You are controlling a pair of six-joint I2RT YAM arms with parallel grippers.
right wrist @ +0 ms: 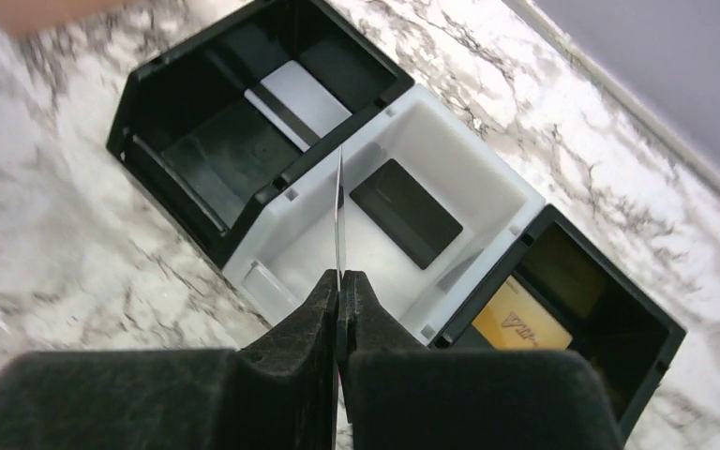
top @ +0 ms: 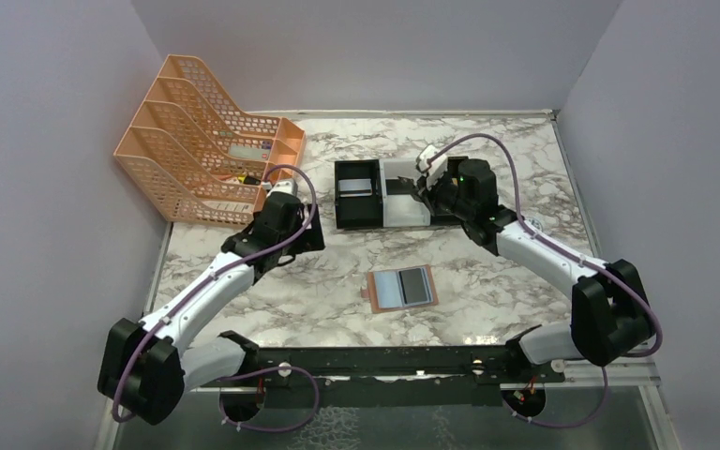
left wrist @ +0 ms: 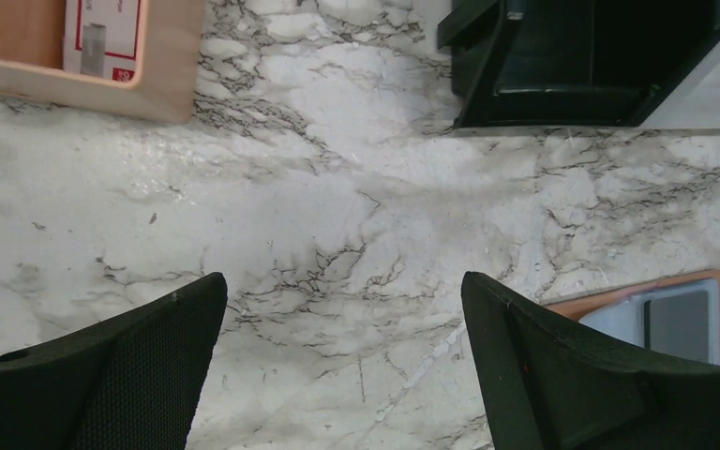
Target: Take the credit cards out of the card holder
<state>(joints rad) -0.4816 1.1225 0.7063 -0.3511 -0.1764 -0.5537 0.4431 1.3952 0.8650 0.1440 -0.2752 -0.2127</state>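
Observation:
The card holder [top: 401,289] lies spread open on the marble in front of the arms, tan-edged with a pale lining. A dark grey card [top: 417,285] shows in its right pocket. Its corner [left wrist: 661,291] also appears at the right of the left wrist view. My right gripper [right wrist: 340,279] is shut on a thin credit card [right wrist: 339,211] seen edge-on, held above the white tray [right wrist: 487,169]. In the top view that gripper [top: 424,192] hovers over the trays. My left gripper [left wrist: 342,291] hangs open over bare marble, left of the holder, with nothing between its fingers.
A black tray [right wrist: 150,112] holds a silver-grey card [right wrist: 305,94]. A dark card [right wrist: 405,213] lies in the white tray. A second black tray [right wrist: 652,328] holds a gold card [right wrist: 520,323]. An orange mesh file rack [top: 202,141] stands at the back left.

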